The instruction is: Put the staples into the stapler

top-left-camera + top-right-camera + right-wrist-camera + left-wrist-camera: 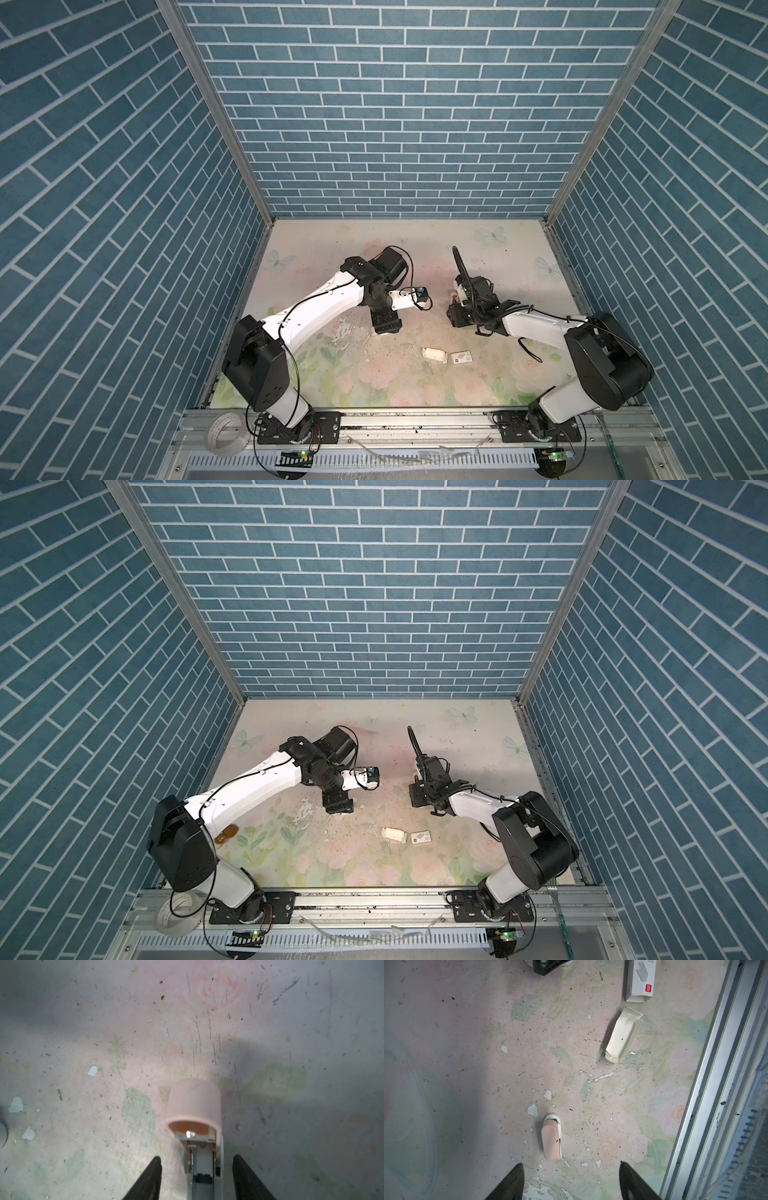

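Note:
A pink stapler (194,1103) stands with its lid raised and its pale channel (202,1162) bare. My right gripper (196,1156) is open, with a finger on each side of the stapler body and a gap on both sides. In a top view the right gripper (456,316) points down at mid-table. A second pink-and-white stapler-shaped piece (551,1137) lies just ahead of my left gripper (570,1163), which is open and holds nothing. The small white cardboard tray (623,1036) lies near the front. The staples are out of view.
A white sleeve with a red mark (641,978) lies beside the tray, and both top views show the pair (461,356) (420,836). The metal front rail (716,1084) runs close by. A tape roll (224,430) sits on the rail at the left.

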Controlling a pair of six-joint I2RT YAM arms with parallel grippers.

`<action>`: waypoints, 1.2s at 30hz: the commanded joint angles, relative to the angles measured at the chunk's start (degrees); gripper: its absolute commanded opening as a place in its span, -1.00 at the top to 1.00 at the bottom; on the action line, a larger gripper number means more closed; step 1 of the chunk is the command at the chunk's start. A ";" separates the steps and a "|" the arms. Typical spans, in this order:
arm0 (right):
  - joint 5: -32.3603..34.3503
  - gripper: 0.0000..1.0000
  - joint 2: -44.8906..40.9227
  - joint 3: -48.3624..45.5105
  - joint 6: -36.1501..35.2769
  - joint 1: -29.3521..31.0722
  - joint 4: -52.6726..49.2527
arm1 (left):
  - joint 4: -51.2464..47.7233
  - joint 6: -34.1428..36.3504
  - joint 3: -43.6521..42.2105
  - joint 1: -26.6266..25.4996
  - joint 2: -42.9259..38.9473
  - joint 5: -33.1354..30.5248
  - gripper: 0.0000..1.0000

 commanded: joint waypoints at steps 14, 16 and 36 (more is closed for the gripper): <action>-1.74 0.19 3.39 0.47 -6.40 -0.47 2.00 | -1.88 -0.75 -0.80 1.25 -2.55 1.21 -0.47; -2.32 0.26 3.47 0.43 -7.04 -0.41 2.05 | -1.77 -0.82 -1.06 1.43 -2.85 1.04 -0.47; -2.83 0.18 7.01 4.91 -11.17 7.04 -1.02 | 1.05 -1.18 -3.42 4.58 -5.16 0.68 -0.47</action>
